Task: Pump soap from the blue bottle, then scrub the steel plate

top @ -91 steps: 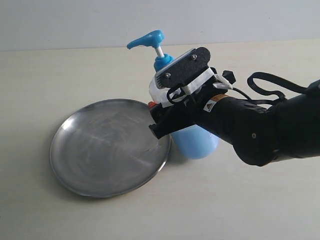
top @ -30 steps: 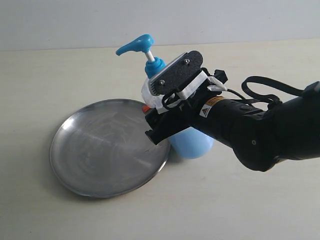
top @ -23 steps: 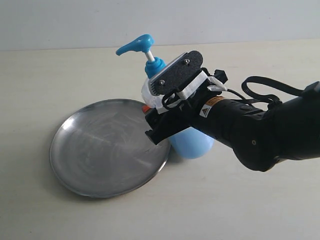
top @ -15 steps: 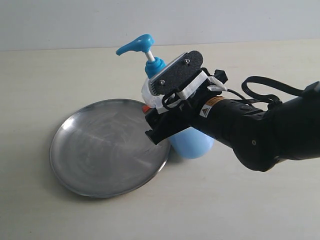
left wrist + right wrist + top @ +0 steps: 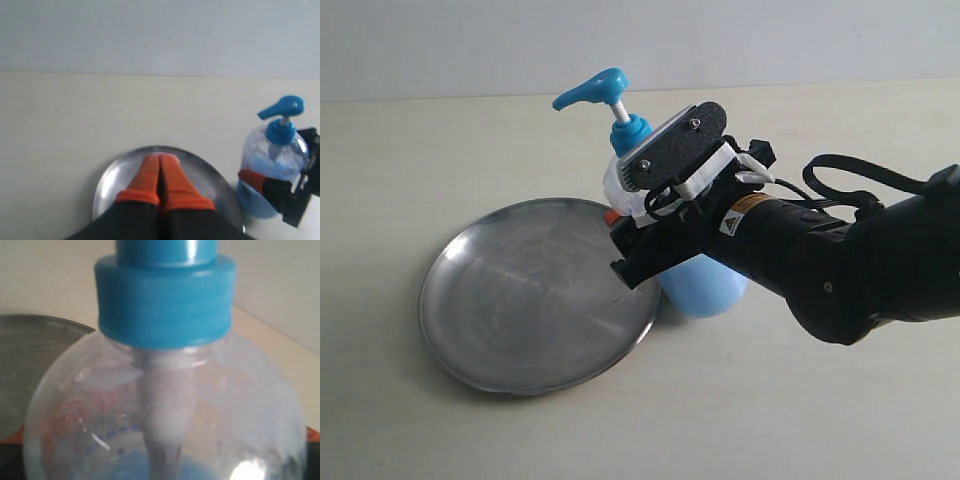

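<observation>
The blue bottle [image 5: 703,284] stands slightly tilted at the right rim of the steel plate [image 5: 520,300]. Its bright blue pump head [image 5: 593,90] is raised and points out over the plate's side. My right gripper [image 5: 638,228] is shut on the bottle's upper body, and pale blue soap [image 5: 125,465] shows low inside the bottle [image 5: 165,390] under the blue collar [image 5: 165,295]. My left gripper [image 5: 160,162] is shut with its orange fingertips pressed together and nothing between them, over the plate [image 5: 205,172]. That view also shows the bottle [image 5: 272,165] held to the side. The exterior view does not show the left arm.
The pale tabletop [image 5: 470,140] runs back to a light wall [image 5: 770,40]. My right arm [image 5: 840,270] and its black cable [image 5: 850,160] fill the right of the exterior view. The plate [image 5: 30,355] lies just behind the bottle in the right wrist view.
Since three seconds ago my right gripper has shifted the bottle a little left toward the plate and tilted it. Over the last second nothing has visibly moved.
</observation>
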### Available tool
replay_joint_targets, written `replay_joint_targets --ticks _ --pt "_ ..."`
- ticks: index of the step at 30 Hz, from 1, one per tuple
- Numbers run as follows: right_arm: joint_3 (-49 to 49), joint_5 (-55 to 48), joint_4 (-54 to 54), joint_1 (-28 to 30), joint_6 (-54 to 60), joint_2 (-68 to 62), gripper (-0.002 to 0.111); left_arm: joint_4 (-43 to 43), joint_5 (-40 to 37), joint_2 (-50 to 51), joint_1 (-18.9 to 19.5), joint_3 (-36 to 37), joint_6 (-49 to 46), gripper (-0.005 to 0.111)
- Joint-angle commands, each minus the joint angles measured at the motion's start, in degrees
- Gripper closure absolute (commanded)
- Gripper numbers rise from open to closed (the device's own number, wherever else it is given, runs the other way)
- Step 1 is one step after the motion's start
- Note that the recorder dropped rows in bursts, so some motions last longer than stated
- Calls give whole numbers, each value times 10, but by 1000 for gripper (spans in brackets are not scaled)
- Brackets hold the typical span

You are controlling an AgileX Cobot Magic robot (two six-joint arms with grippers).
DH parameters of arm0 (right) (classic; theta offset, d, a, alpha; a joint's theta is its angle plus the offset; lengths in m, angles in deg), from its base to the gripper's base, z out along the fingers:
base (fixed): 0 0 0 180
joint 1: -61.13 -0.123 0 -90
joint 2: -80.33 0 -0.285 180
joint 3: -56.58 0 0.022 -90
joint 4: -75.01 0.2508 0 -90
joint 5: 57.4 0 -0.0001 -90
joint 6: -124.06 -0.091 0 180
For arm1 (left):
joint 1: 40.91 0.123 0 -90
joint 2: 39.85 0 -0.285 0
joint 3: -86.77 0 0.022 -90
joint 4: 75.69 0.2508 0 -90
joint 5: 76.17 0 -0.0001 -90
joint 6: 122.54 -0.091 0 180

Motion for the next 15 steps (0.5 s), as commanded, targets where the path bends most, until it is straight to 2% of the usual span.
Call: replay_joint_targets --ticks 1,8,15 --pt "0 17 -8 -1 0 0 108 -71 -88 89 -4 -57 -84 107" --pt "0 17 -8 -1 0 0 108 -122 -105 224 -4 -165 -129 107" --pt "0 17 -8 -1 0 0 108 -200 -112 316 -4 -248 -195 107"
